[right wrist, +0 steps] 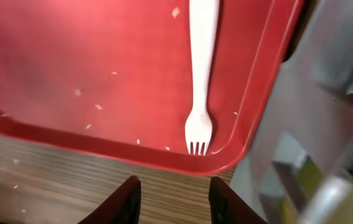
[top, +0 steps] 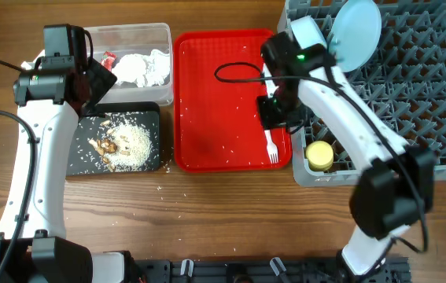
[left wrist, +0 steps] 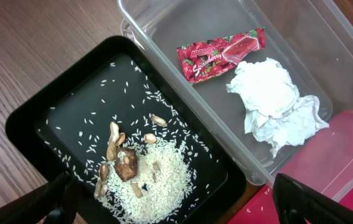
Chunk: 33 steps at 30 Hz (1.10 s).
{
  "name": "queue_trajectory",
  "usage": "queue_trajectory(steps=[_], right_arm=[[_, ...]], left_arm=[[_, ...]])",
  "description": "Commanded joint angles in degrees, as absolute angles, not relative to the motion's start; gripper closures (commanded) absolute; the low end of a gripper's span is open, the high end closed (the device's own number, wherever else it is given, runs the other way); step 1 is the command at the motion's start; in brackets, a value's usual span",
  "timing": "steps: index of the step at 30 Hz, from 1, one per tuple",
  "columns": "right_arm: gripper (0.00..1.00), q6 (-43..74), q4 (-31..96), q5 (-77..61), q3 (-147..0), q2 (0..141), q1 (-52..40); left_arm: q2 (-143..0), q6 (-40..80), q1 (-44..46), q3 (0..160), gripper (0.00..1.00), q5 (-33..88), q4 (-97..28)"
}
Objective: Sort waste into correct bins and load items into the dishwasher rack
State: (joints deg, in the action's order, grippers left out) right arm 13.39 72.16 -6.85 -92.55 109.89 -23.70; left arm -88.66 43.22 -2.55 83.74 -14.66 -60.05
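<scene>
The left arm [top: 38, 157] reaches forward from the near edge, its wrist tipped down. The left gripper [left wrist: 170, 186] points downward with its jaws spread wide and empty. The right arm [top: 340, 110] stretches diagonally inward. The right gripper [right wrist: 175, 186] hangs downward, its fingers [right wrist: 126, 200] partly apart, gripping nothing.

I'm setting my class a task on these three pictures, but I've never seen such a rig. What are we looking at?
Two robot arms work at a table. One picture looks down from above; the other two come from a camera on each wrist. The left arm hangs over a black tray of rice and a clear tub holding a wrapper and napkins. The right arm is above a red tray with a fork on it, beside a grey rack holding a plate and a cup. Both pairs of jaws are open and hold nothing.
</scene>
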Motion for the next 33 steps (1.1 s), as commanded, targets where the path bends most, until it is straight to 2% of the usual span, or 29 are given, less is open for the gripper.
queue_trajectory(steps=[1, 9, 14, 21, 23, 28, 33], right_arm=[[0.62, 15.42, 72.95, -8.27, -92.09, 115.15, -23.77], [0.63, 16.58, 72.05, -5.89, -89.10, 119.79, -23.77], [0.63, 16.49, 64.66, -3.88, -82.70, 119.79, -23.77], [0.74, 16.51, 57.80, -2.46, -79.55, 119.81, -23.77], [0.84, 16.51, 57.91, -4.21, -78.96, 119.81, -23.77], [0.95, 15.33, 58.06, -6.15, -78.65, 119.79, -23.77], [0.96, 13.98, 59.86, -6.57, -81.89, 116.95, -23.77]], left_arm=[[-88.82, 44.16, -2.74, 84.16, 0.00, -14.59, -60.07], [-88.82, 44.14, -2.74, 84.16, 0.00, -14.59, -60.07], [-88.82, 44.14, -2.74, 84.16, 0.00, -14.59, -60.07], [-88.82, 44.14, -2.74, 84.16, 0.00, -14.59, -60.07], [-88.82, 44.14, -2.74, 84.16, 0.00, -14.59, -60.07], [-88.82, 44.14, -2.74, 84.16, 0.00, -14.59, -60.05], [-88.82, 44.14, -2.74, 84.16, 0.00, -14.59, -60.07]])
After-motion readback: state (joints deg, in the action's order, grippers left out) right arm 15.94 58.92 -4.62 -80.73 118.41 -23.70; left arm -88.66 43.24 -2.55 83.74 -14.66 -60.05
